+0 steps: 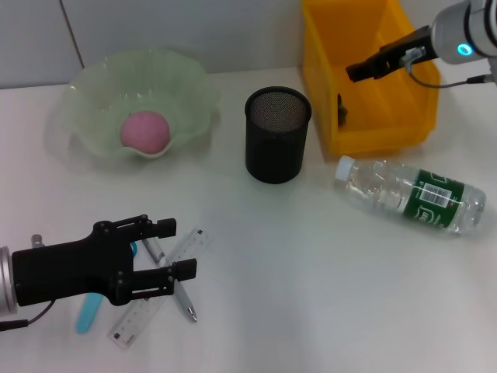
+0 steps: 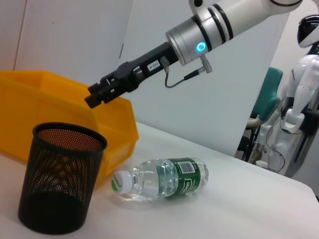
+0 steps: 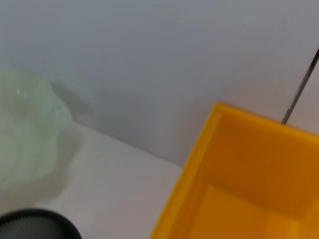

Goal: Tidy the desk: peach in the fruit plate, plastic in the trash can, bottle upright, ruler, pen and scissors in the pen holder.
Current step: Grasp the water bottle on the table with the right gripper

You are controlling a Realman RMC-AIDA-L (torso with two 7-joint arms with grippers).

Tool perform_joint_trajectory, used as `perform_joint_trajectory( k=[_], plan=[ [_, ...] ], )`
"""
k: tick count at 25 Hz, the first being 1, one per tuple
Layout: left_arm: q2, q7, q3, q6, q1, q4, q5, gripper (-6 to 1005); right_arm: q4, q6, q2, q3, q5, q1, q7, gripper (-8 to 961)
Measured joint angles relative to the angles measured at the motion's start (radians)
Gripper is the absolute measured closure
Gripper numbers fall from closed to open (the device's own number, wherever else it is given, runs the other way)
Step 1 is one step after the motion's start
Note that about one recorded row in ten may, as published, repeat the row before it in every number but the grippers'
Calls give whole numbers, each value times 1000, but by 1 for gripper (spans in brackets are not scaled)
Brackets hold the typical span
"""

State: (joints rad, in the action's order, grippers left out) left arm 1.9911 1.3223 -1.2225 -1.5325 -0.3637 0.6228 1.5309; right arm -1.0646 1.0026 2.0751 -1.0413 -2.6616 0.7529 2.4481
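Left gripper, fingers apart, straddles the ruler and pen well in front of the pen holder; judged step: stationery pickup, next close and lift; right gripper, apparently closed, over the trash can.

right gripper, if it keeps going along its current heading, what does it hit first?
Probably the yellow bin. The right gripper points leftward over the bin's open top; whether it would clip the bin's left wall or pass above it is unclear.

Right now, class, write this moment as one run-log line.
peach: in plate | bottle: lying | left claw: open over pen, ruler | right claw: above bin
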Motion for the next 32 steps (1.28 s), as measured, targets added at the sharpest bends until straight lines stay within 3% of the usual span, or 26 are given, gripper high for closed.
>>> perform_joint_trajectory(
  k=[10,12,17,18,21,22,23,24,27,29,32],
  plan=[
    [0,0,0,0,2,4,0,213,-70,65,-22,14,121,-42,-43,245],
    [-1,0,0,0,2,4,0,213,-80,84,-23,14,121,-42,-47,174],
    [-1,0,0,0,-1,1,0,213,-219,290,-25,39,134,-60,-65,139],
    [-2,0,0,0,-1,1,0,213,-306,420,-27,64,150,-70,-88,138],
    [-2,0,0,0,-1,0,0,213,-393,628,-40,117,162,-62,-127,138],
    [-2,0,2,0,1,0,0,213,-408,778,-58,150,158,-38,-160,138],
    [-2,0,2,0,1,0,0,213,-408,778,-58,150,158,-38,-160,138],
    [-2,0,2,0,1,0,0,213,-402,860,-71,164,132,-21,-195,138],
    [-2,0,3,0,2,0,0,213,-400,880,-74,166,111,-17,-215,139],
    [-2,1,3,0,4,0,-1,213,-363,901,-78,161,-19,2,-304,139],
    [-1,7,12,0,6,0,-1,213,-301,909,-82,156,-92,25,-338,139]
  ],
)
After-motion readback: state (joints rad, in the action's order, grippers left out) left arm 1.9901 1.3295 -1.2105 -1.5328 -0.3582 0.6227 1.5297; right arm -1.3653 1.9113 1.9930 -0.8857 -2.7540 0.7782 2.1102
